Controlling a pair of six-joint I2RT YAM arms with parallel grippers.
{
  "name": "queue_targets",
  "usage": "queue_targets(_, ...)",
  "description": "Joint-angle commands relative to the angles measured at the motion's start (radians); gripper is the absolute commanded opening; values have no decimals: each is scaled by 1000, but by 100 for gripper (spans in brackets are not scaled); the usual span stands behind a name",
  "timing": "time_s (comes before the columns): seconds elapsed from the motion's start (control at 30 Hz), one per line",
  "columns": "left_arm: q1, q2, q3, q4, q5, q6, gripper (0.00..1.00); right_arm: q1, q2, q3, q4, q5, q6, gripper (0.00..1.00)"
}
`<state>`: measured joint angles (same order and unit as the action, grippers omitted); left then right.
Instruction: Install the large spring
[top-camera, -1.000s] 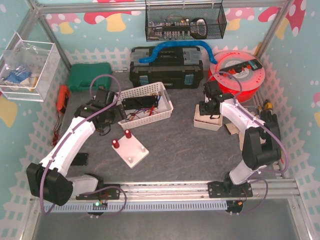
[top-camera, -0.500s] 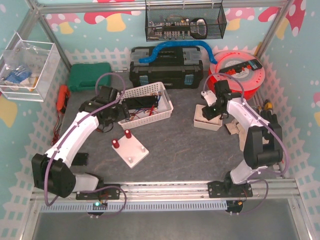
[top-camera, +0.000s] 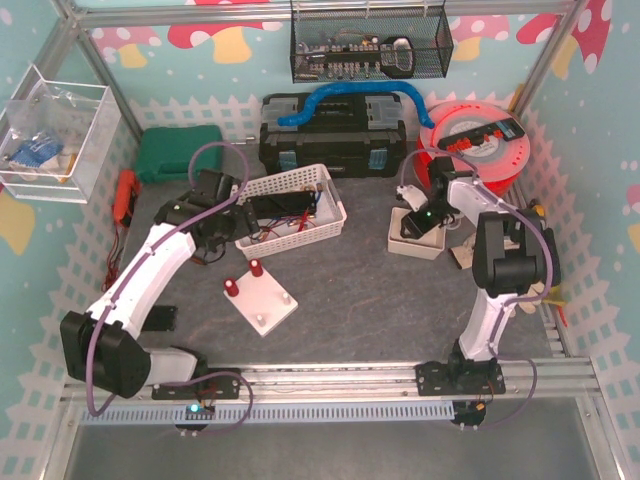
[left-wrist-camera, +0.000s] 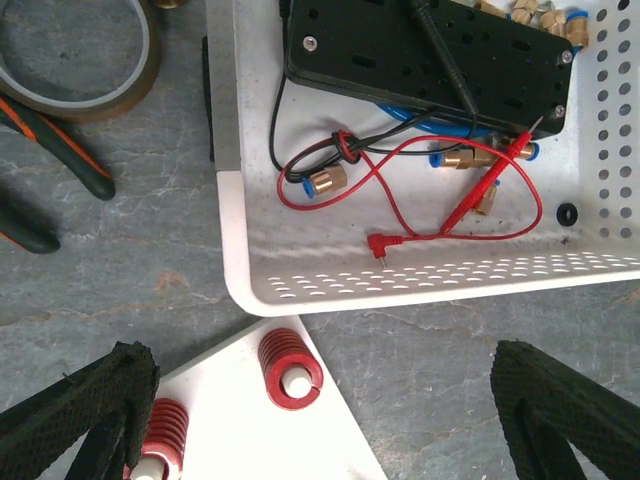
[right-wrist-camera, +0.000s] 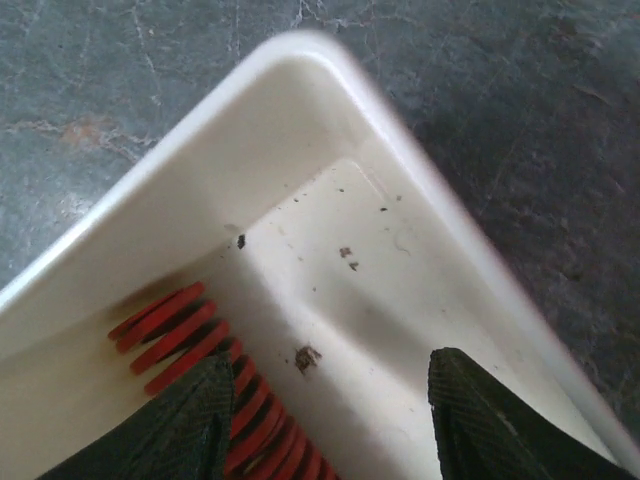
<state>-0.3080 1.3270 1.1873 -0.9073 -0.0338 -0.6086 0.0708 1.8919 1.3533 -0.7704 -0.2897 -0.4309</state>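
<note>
The large spring (right-wrist-camera: 185, 335), red and coiled, lies in a corner of a small cream tray (right-wrist-camera: 300, 70) (top-camera: 412, 246). My right gripper (right-wrist-camera: 330, 420) (top-camera: 421, 219) is down inside that tray and open; its left finger rests against the spring and the right finger stands well clear. A white peg plate (top-camera: 270, 305) (left-wrist-camera: 270, 440) carries two red springs on pegs (left-wrist-camera: 290, 368) (left-wrist-camera: 160, 440). My left gripper (left-wrist-camera: 320, 420) (top-camera: 238, 228) hovers wide open over the plate's far corner, holding nothing.
A white perforated basket (left-wrist-camera: 400, 290) (top-camera: 300, 180) with a black box, red leads and brass fittings stands just beyond the plate. A tape roll (left-wrist-camera: 80, 50) and pliers (left-wrist-camera: 50, 170) lie to its left. A black toolbox (top-camera: 333, 135), green case (top-camera: 178, 152) and red spool (top-camera: 475, 150) line the back.
My right wrist has swung round and lowered into the cream tray beside the spring. My left arm has shifted slightly toward the basket and stayed open.
</note>
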Motion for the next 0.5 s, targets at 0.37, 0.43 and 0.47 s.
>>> queue_targets(0.37, 0, 11, 47, -26, -32, 23, 92, 6, 70, 27, 45, 150, 39, 44)
queue_targets(0.43, 1, 20, 52, -25, -32, 25, 92, 6, 48, 27, 55, 130, 67, 39)
queue_targets(0.47, 1, 23, 53, -25, -33, 26, 92, 6, 33, 21, 63, 123, 84, 36)
